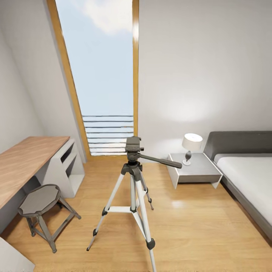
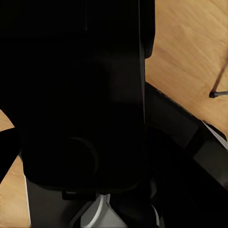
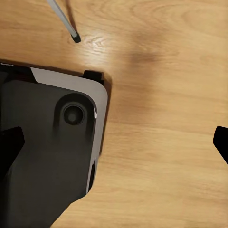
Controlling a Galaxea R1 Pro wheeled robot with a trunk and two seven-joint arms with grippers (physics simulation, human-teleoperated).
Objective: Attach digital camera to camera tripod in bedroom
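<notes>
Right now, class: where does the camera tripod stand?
In the head view, the camera tripod stands mid-floor before the window, between the stool on the left and the nightstand on the right.

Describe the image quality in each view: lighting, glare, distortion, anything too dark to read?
Head view: evenly bright, wide-angle stretch tilts the window frame; the lit lamp throws a glow on the wall, with a glare spot on the floor beside the camera tripod. Left wrist view: mostly black, unreadable. Right wrist view: sharp wood grain, soft shadow patch, right gripper fingertips dark at both edges.
</notes>
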